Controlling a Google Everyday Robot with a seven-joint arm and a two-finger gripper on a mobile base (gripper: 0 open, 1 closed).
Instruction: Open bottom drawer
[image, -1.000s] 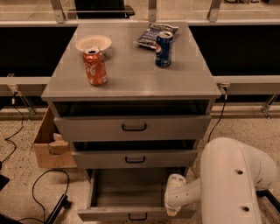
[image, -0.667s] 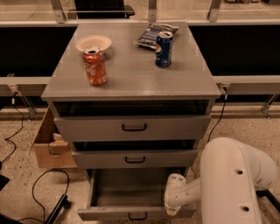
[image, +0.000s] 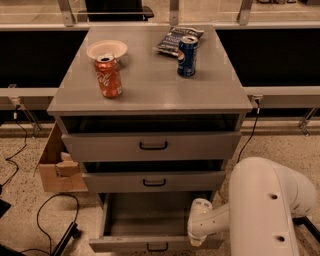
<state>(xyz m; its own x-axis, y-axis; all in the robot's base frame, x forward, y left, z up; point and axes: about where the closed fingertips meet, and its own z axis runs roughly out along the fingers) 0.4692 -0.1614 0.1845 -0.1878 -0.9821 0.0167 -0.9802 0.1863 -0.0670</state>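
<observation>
The bottom drawer (image: 150, 244) of the grey cabinet is pulled far out. Its plain grey tray (image: 150, 217) shows, and its small black loop handle (image: 157, 247) sits at the lower edge of the view. The top drawer (image: 150, 146) and middle drawer (image: 150, 181) stand slightly out. My white arm (image: 260, 210) reaches in from the lower right. Its white wrist end (image: 199, 227) rests at the right end of the bottom drawer's front. The gripper itself is hidden below the wrist.
On the cabinet top (image: 150, 85) stand a red soda can (image: 108, 76), a white bowl (image: 106, 49), a blue soda can (image: 187, 55) and a chip bag (image: 175, 39). A cardboard box (image: 57, 165) and black cables (image: 45, 215) lie on the floor at the left.
</observation>
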